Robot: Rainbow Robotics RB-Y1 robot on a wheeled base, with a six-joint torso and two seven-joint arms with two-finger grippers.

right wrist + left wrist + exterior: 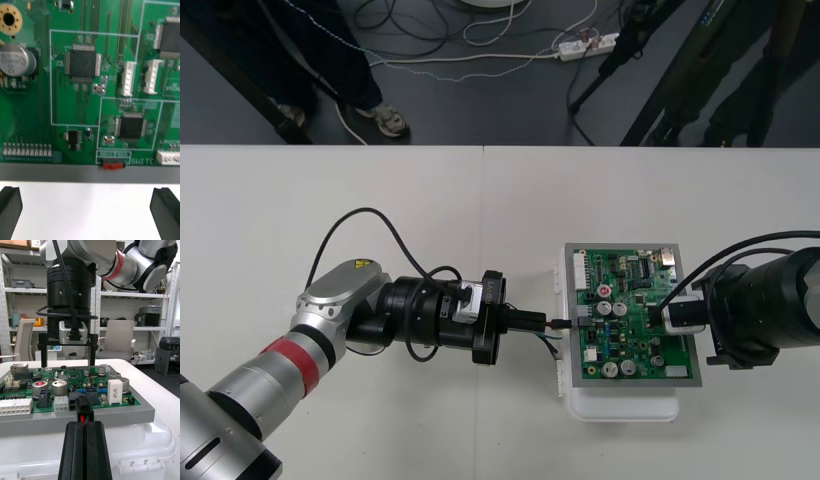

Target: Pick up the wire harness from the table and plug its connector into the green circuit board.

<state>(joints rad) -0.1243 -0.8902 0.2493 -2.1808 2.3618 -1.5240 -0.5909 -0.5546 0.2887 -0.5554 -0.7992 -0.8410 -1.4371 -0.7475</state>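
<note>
1. The left gripper [85, 426] is clamped on the wire harness [561, 324], holding its black plug [84, 408] at the left edge of the green circuit board [632, 347]. It is probably not yet seated.
2. The right gripper [660, 318] stands over the board's right edge, jaws wide apart.
3. Risk: pushing off-line could jam the plug against the board's rim or slide the white base [620, 405].
4. The harness hangs above the tabletop, plug pointing at the board.

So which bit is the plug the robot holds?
Find the green circuit board on its white base. At its left edge, the left gripper pinches red and black wires. The plug is the small black block at their tip, unlike the white sockets beside it.
</note>
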